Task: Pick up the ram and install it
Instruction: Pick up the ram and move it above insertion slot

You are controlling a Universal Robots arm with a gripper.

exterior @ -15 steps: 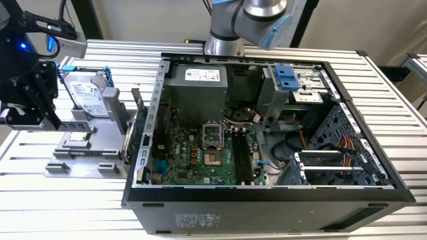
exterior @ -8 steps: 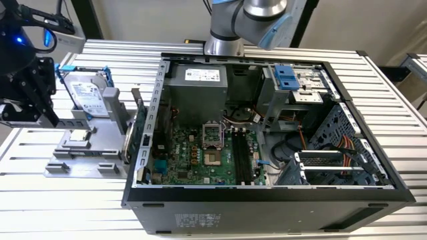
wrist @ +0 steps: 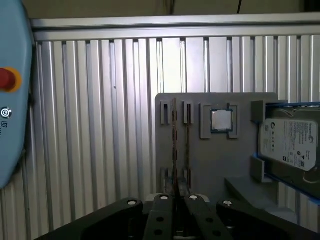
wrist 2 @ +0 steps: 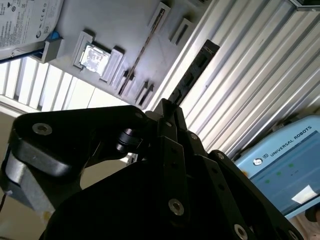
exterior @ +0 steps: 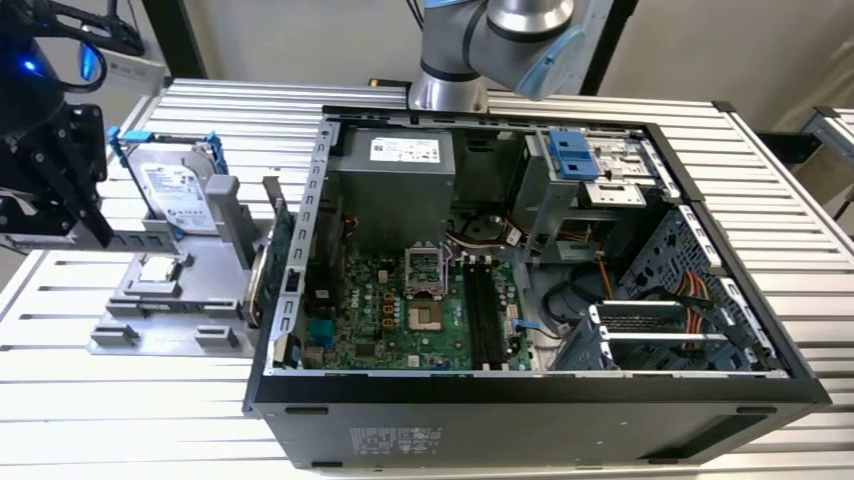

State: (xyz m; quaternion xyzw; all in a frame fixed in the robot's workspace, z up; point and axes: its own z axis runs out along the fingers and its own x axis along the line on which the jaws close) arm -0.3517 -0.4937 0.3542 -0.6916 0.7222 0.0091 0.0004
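Jaws of the black gripper (wrist 2: pixel 168 111) pinch the long, flat dark ram stick (wrist 2: pixel 192 75) jutting ahead; a firm, square hold seems wise.

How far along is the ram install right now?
Pickup looks done: the gripper is shut on the ram, held edge-on over the gray fixture. Left to do: it is not yet in the open computer case, whose motherboard slots look empty.
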